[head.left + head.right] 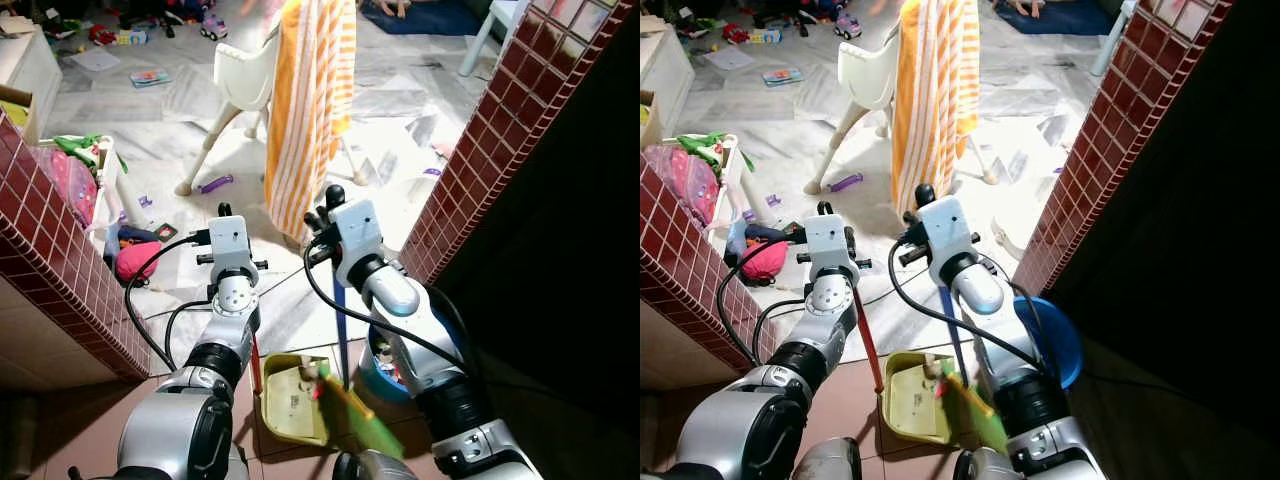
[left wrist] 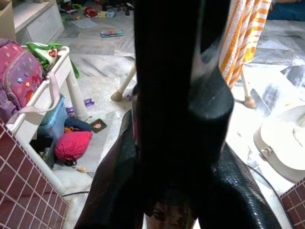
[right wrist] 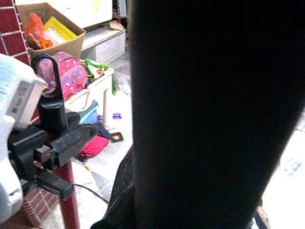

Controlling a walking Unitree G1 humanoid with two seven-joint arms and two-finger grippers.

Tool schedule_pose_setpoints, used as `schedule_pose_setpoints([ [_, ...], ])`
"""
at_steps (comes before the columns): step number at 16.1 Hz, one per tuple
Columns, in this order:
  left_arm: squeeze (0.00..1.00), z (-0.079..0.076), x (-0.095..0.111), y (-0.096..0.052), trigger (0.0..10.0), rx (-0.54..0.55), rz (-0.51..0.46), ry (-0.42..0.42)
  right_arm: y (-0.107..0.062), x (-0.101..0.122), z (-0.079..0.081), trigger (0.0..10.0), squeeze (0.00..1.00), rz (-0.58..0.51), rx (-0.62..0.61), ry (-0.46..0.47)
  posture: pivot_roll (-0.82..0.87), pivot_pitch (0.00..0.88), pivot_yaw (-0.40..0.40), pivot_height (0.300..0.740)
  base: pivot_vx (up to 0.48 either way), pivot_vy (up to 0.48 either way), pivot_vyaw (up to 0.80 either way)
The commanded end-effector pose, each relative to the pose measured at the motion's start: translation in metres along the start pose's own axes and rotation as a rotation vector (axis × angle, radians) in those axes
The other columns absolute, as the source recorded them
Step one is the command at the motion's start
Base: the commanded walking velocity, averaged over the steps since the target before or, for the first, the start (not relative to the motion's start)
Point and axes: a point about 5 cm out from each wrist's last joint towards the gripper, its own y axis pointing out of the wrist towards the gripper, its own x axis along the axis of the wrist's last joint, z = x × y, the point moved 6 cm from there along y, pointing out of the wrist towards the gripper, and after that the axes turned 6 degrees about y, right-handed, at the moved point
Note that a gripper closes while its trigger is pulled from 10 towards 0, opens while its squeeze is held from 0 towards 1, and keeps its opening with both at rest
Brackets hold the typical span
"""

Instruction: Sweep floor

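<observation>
A yellow dustpan (image 1: 290,400) rests on the brown tiles right at my feet. Its red handle (image 1: 868,345) rises to my left gripper (image 1: 225,212), which is shut on it. My right gripper (image 1: 325,205) is shut on the blue handle (image 1: 342,335) of a broom. The broom's green bristles (image 1: 375,425) lie against the dustpan's right edge. Both grippers are held close together above the edge of the pale marble floor (image 1: 400,90). The wrist views are mostly blocked by the black upper ends of the handles.
Red-tiled walls stand at left (image 1: 60,270) and right (image 1: 510,120), forming a narrow opening. A blue bucket (image 1: 1060,340) sits by my right side. Ahead are a white high chair (image 1: 245,75) with an orange striped towel (image 1: 310,100), a pink bag (image 1: 138,260), a white bin (image 1: 100,190) and scattered toys.
</observation>
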Motion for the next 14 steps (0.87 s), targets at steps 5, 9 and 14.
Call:
schedule_pose_setpoints([
  [5, 0.00, 0.007, -0.018, -0.001, 10.0, 0.014, 0.079, 0.059, 0.007, 0.036, -0.003, 10.0, 0.00, -0.104, 0.008, 0.159, -0.09, 0.015, -0.064, 0.740, 0.000, 0.000, 0.00],
  [9, 0.00, 0.002, 0.013, 0.010, 10.0, -0.071, -0.018, -0.010, 0.005, 0.064, -0.022, 10.0, 0.00, -0.212, -0.018, 0.003, -0.08, 0.005, -0.056, 0.740, 0.000, 0.000, 0.00],
  [14, 0.00, 0.026, 0.031, 0.013, 10.0, -0.044, -0.112, -0.032, -0.009, 0.082, -0.051, 10.0, 0.00, -0.319, -0.129, -0.053, -0.05, 0.001, -0.037, 0.740, 0.000, 0.000, 0.00],
])
